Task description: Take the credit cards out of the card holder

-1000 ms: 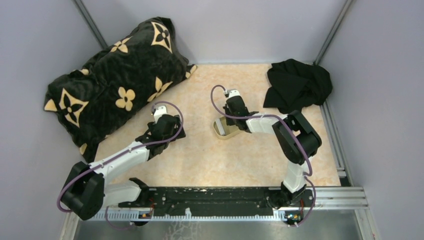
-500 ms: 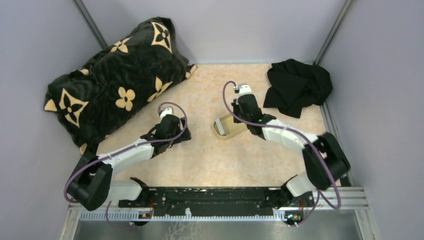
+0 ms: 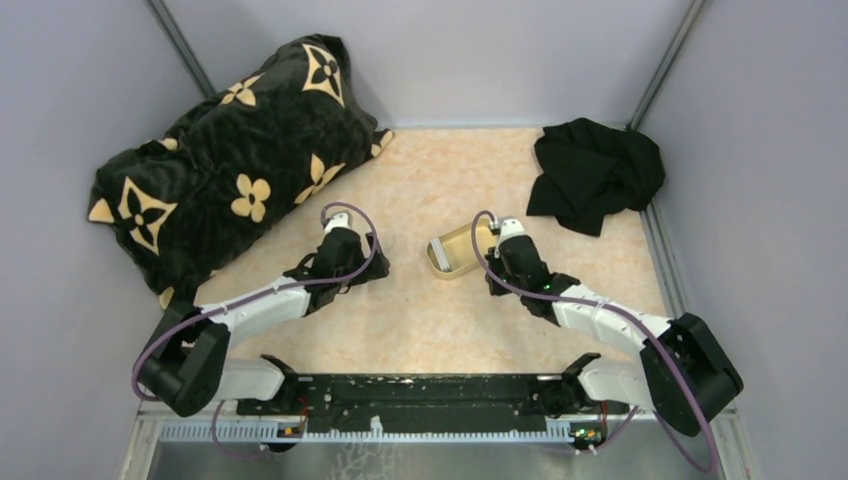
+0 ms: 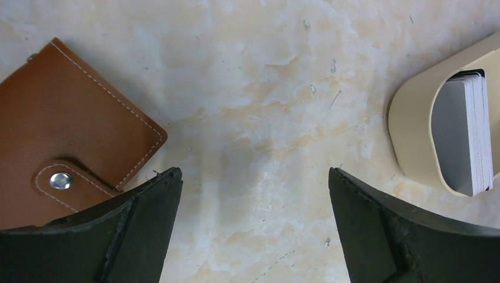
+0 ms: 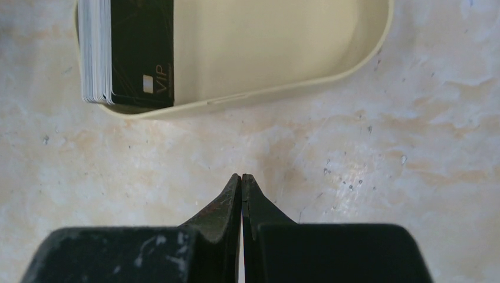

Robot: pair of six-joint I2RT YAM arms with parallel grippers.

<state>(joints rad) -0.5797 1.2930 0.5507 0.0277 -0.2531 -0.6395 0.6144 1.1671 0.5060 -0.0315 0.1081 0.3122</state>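
Left tool (image 4: 253, 175) gapes wide and empty, folded wallet (image 4: 65, 135) by its left finger; right tool (image 5: 242, 177), pinched together on nothing, faces the tray (image 5: 283, 47) ahead holding stacked cards (image 5: 138, 53); unloading looks done, so next likely just backing away.

Left gripper (image 4: 252, 177) wide — right gripper (image 5: 242, 178) closed

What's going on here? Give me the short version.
A two-armed robot is set to empty a brown card holder, which lies folded on the table beside the open left end effector; that one grips nothing. A stack of credit cards, a black VIP card showing, sits at one end of the tan oval tray. The right end effector is shut and empty, just outside the tray's rim.
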